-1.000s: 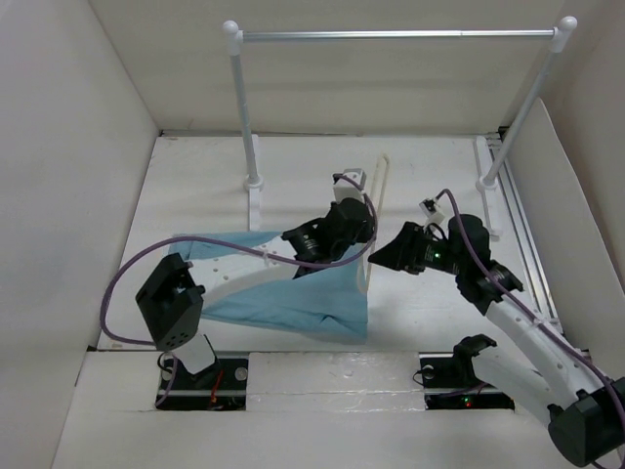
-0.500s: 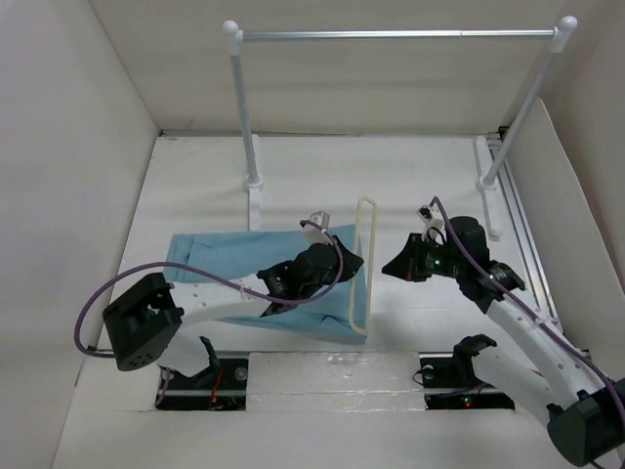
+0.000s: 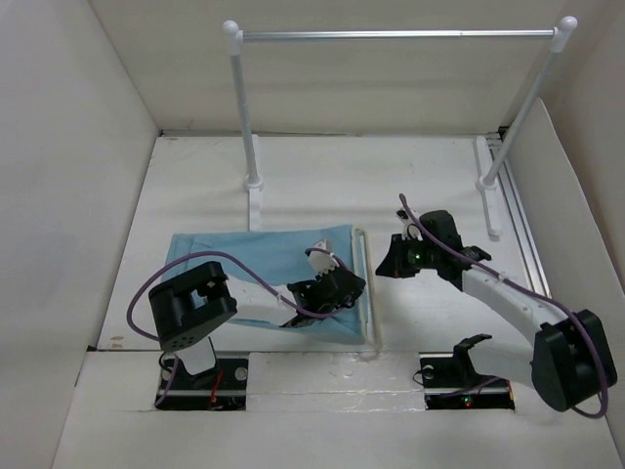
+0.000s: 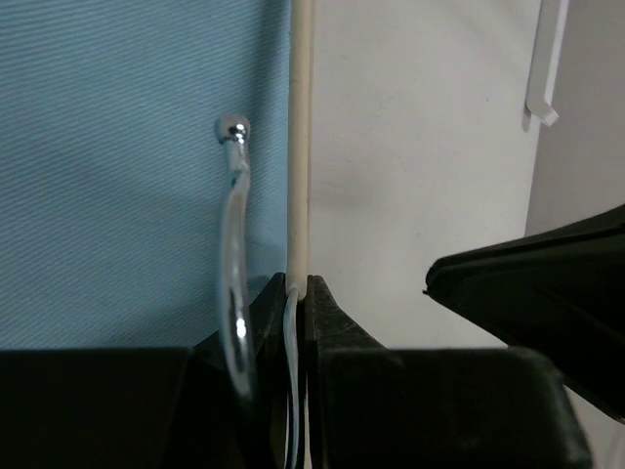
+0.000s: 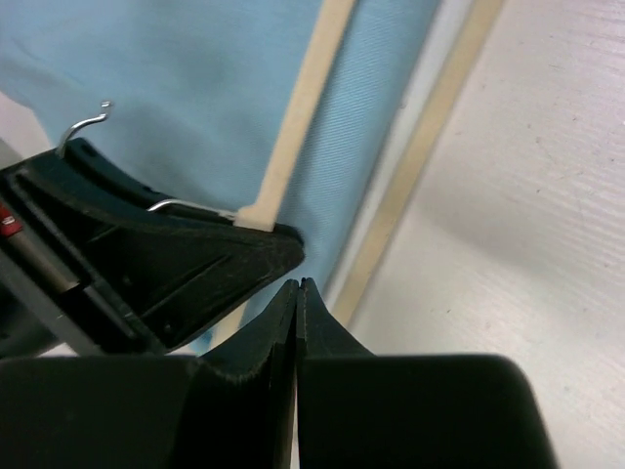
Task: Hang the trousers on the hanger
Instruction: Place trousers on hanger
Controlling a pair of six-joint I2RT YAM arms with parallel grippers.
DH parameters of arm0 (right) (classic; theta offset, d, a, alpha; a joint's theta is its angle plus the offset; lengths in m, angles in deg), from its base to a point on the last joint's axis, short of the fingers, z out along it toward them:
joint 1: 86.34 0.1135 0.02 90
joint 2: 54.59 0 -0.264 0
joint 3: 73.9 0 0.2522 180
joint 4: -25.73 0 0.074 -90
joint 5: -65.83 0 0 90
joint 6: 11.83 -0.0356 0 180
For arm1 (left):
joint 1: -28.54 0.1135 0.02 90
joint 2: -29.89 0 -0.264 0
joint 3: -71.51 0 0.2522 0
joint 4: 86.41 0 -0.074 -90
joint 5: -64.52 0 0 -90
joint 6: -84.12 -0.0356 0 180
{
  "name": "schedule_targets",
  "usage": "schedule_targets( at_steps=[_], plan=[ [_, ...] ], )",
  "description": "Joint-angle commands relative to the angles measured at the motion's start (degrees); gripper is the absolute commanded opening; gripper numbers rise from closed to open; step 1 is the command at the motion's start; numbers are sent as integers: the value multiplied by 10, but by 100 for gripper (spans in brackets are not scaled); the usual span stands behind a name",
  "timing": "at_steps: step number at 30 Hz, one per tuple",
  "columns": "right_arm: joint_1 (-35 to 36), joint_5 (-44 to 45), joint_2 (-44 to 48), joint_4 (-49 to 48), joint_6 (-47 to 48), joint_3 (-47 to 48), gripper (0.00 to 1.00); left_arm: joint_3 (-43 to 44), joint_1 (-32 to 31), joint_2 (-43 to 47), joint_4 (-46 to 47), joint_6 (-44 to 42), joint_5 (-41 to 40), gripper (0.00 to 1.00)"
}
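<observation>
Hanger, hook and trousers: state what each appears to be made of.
The hanger looks like plastic: cream, smooth, matte, evenly moulded. Its hook looks like polished metal: silvery with bright highlights. The trousers look like woven cloth: light blue, matte, finely ribbed.

The trousers [image 3: 244, 254] are light blue. The hanger [image 3: 368, 283] is creamy white, and its hook [image 4: 232, 264] is shiny silver. The table [image 3: 312, 181] is white.
</observation>
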Motion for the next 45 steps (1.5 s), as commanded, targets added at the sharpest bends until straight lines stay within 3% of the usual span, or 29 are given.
schedule_targets(
  at_steps=[1,4,10,11,20,25,32,35,36,39,45],
  plan=[
    [4,12,-46,-98,22,-8,5,14,-12,6,-17,59,-64,0],
    [4,15,-103,-141,24,1,21,30,-34,8,-70,71,-96,0],
    [16,13,-165,-200,10,14,30,31,-34,-8,-86,84,-97,0],
    [28,6,-189,-214,3,8,35,39,-34,-12,-102,83,-102,0],
    [33,1,-180,-237,-22,-11,35,40,-34,-16,-96,66,-98,0],
    [33,6,-203,-224,-22,-6,42,34,-34,-18,-89,60,-98,0],
    [43,12,-217,-255,-42,-46,43,26,-29,-19,-80,49,-96,0],
    [54,0,-230,-278,-49,-57,37,25,-23,-22,-78,40,-98,0],
    [54,-4,-232,-287,-51,-58,22,25,-23,-23,-81,37,-99,0],
    [54,-21,-230,-291,-52,-62,0,20,-11,-22,-89,31,-104,0],
    [21,-28,-118,-217,-31,-108,0,15,12,-13,-99,-22,-113,0]
  ],
)
